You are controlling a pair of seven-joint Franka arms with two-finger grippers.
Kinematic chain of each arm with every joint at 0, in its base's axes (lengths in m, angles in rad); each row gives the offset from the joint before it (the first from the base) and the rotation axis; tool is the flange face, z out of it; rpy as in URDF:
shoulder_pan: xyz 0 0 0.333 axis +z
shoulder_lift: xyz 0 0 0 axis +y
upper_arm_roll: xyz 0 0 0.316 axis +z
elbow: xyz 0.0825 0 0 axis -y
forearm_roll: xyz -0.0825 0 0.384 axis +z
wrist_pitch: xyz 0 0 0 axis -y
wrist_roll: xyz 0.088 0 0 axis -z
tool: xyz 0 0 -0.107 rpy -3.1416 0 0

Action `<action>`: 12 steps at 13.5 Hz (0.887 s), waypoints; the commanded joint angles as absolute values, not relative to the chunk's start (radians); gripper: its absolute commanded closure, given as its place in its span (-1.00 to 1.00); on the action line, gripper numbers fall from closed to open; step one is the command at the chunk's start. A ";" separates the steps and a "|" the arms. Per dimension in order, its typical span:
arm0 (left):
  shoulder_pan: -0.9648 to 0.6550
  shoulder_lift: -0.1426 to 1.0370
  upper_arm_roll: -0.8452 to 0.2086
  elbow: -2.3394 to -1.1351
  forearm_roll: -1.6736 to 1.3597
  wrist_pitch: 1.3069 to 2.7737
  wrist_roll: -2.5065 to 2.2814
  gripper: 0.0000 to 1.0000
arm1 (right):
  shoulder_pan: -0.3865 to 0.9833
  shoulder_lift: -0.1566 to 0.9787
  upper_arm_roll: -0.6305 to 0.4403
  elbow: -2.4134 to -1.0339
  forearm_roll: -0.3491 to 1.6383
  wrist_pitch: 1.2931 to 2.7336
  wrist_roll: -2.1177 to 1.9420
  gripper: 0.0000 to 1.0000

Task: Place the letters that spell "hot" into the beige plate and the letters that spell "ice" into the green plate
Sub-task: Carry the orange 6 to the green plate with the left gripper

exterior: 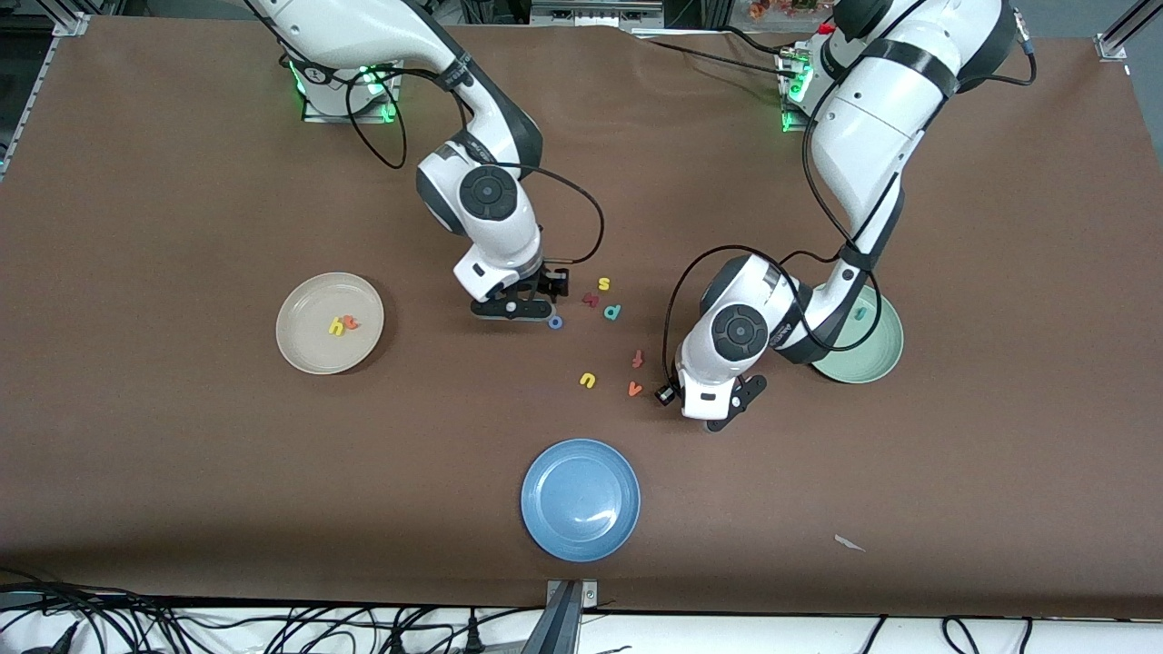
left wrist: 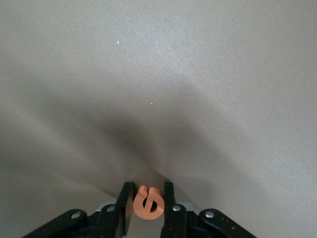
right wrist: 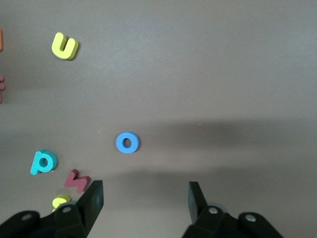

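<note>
The beige plate (exterior: 300, 313) holds the yellow h (exterior: 336, 326) and the orange t (exterior: 352, 322). The green plate (exterior: 874, 352), partly covered by the left arm, holds the teal c (exterior: 859, 313). My left gripper (exterior: 722, 420) (left wrist: 148, 198) is low over the table beside the orange v (exterior: 635, 390), shut on the orange e (left wrist: 148, 203), which the front view does not show. My right gripper (exterior: 511, 312) (right wrist: 145, 196) is open, just short of the blue o (exterior: 555, 322) (right wrist: 128, 143). A dark red letter (exterior: 589, 299) (right wrist: 78, 180) lies close by.
Loose letters lie between the arms: yellow s (exterior: 603, 283), teal d (exterior: 612, 312), red-orange f (exterior: 638, 360), yellow u (exterior: 588, 380). A blue plate (exterior: 581, 499) sits nearer the camera. A white scrap (exterior: 849, 543) lies near the front edge.
</note>
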State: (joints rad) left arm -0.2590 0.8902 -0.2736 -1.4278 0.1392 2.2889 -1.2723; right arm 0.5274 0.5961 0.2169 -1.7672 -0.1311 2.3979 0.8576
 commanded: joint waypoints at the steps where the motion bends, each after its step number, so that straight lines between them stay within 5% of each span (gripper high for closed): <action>1: -0.268 0.911 -0.267 -1.405 0.164 2.276 -1.293 0.52 | 0.557 0.655 0.206 -1.726 -0.201 2.421 0.932 -0.55; 5: -0.262 0.902 -0.267 -1.407 0.163 2.257 -1.293 1.00 | 0.597 0.721 0.187 -1.646 -0.245 2.421 0.969 -0.50; 9: -0.203 0.826 -0.297 -1.401 0.163 2.087 -1.252 1.00 | 0.626 0.752 0.156 -1.623 -0.287 2.421 0.983 -0.46; 12: -0.002 0.752 -0.470 -1.405 0.161 1.917 -1.148 1.00 | 0.626 0.761 0.150 -1.623 -0.296 2.425 0.985 -0.44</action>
